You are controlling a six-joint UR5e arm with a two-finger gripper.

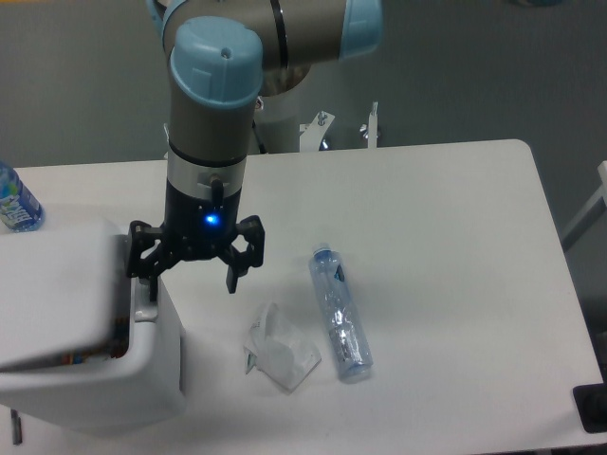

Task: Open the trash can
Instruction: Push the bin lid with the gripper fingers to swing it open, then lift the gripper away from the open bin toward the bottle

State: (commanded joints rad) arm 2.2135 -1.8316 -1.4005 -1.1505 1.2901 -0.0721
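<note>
The trash can [142,379] is a large white bin at the front left of the table. Its flat white lid [57,284] is tilted up on the right side, and a dark gap [119,339] under it shows coloured contents. My gripper [188,275] points down at the can's right edge with its jaws spread wide and empty. Its left finger [142,268] is just above the small latch area [144,309] at the rim. Its right finger [233,273] hangs over the table beside the can.
A crumpled white wrapper [280,353] and a clear plastic bottle [340,315] lie right of the can. A blue-labelled bottle [14,201] stands at the far left edge. A dark object [593,409] sits at the table's front right corner.
</note>
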